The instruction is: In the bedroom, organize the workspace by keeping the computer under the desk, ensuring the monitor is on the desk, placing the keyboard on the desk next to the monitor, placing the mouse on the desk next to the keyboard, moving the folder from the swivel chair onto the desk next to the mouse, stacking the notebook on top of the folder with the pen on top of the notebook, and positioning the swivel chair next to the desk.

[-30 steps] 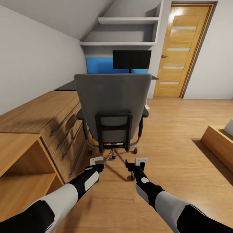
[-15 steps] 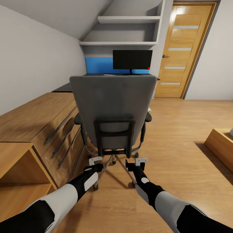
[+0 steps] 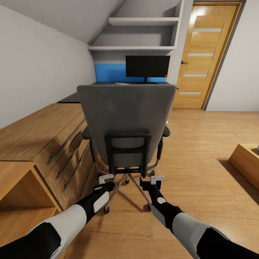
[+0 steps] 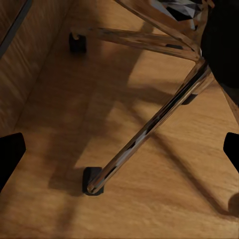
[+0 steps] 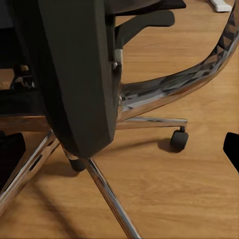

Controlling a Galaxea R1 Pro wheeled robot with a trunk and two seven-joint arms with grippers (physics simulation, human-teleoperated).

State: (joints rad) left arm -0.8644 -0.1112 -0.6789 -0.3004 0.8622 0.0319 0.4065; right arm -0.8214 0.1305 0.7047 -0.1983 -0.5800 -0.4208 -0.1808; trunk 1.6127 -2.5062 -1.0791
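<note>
The swivel chair (image 3: 126,115) stands right in front of me, its tall grey back turned to me and its seat hidden. Behind it the monitor (image 3: 147,66) stands on the black desk (image 3: 71,97). My left gripper (image 3: 107,180) and right gripper (image 3: 151,180) hang low behind the chair's chrome base, both open and holding nothing. In the left wrist view a chrome leg ends in a black castor (image 4: 92,181) between the spread fingers (image 4: 10,155). The right wrist view looks past the chair's dark back support (image 5: 79,74) to another castor (image 5: 179,140). Folder, keyboard, mouse, notebook, pen and computer are out of view.
A light wooden chest (image 3: 43,133) with bar handles runs along the left wall, with low open shelving (image 3: 18,187) in front of it. A wooden door (image 3: 199,54) is at the back right. A low wooden piece (image 3: 246,162) sits at the right edge.
The camera has moved forward, so the chair looms larger and closer. Both arms keep the same pose, open.
</note>
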